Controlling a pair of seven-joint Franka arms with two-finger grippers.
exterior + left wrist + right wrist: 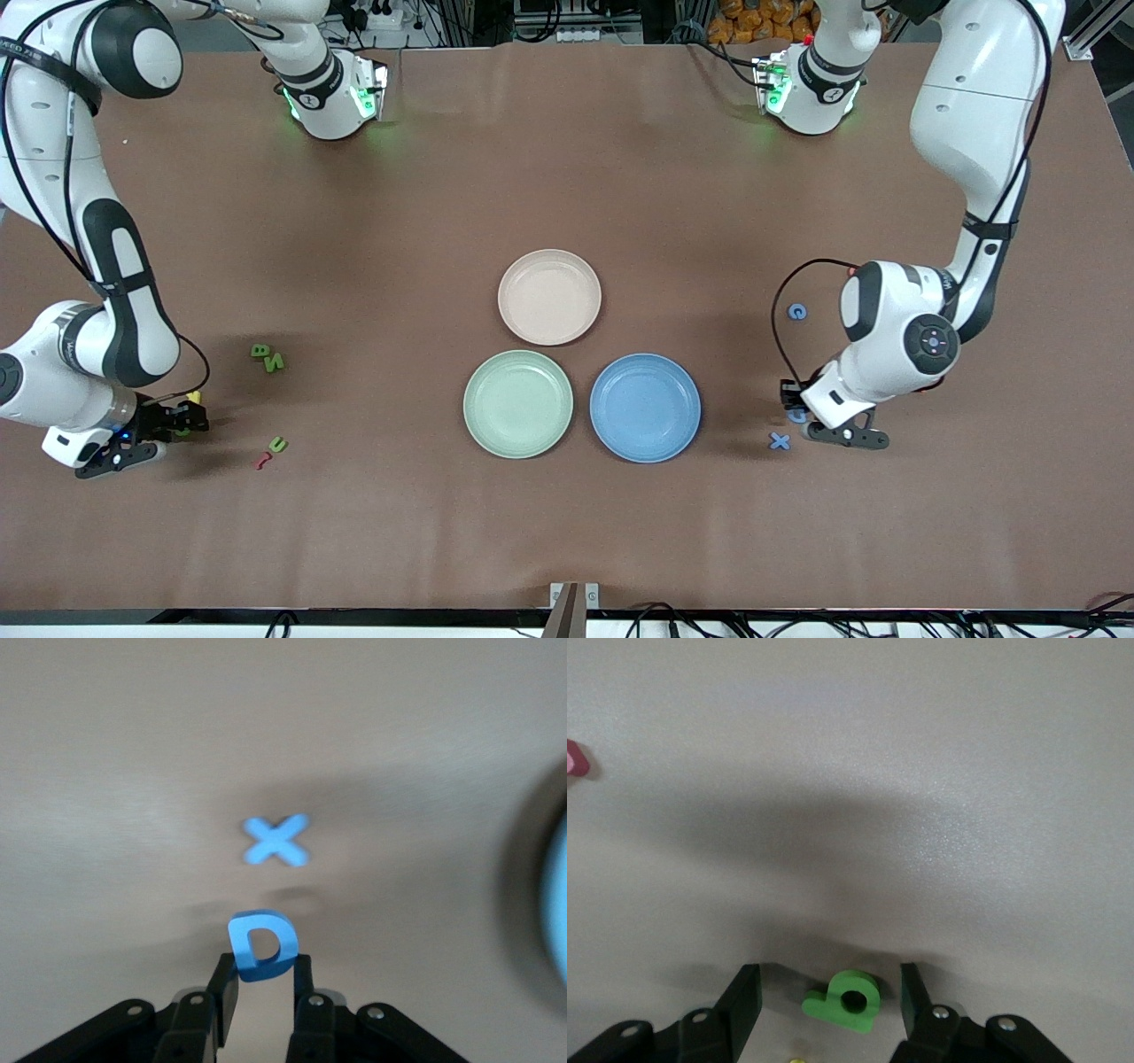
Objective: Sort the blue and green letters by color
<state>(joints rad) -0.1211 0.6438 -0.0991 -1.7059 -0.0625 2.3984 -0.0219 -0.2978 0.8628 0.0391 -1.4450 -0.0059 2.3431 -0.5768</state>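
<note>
Nearest the front camera, toward the right arm's end of the table, a dark red squiggle (263,461) lies just beside a green u (278,444). At about the same depth, toward the left arm's end, a blue X (780,440) lies flat on the brown table (354,532).

The right gripper (830,1001) sits low at the table, its jaws apart on either side of a green b (844,999) that lies on the surface between them, not yet pinched. A yellow piece (194,397) shows just beside this gripper.

The left gripper (264,979) is over the table just beside the X, its jaws clamped on a blue D (262,944) held upright, raised off the surface with its shadow below.

Between the arms, a green plate (518,404) and a blue plate (645,408) stand side by side, almost touching.

Farther from the camera, a green B (260,351) and a green N (274,361) lie touching each other toward the right arm's end. A blue C (797,311) lies alone toward the left arm's end, farther than the left gripper. A pale pink plate (549,297) stands farthest, just above the gap between the other two plates
</note>
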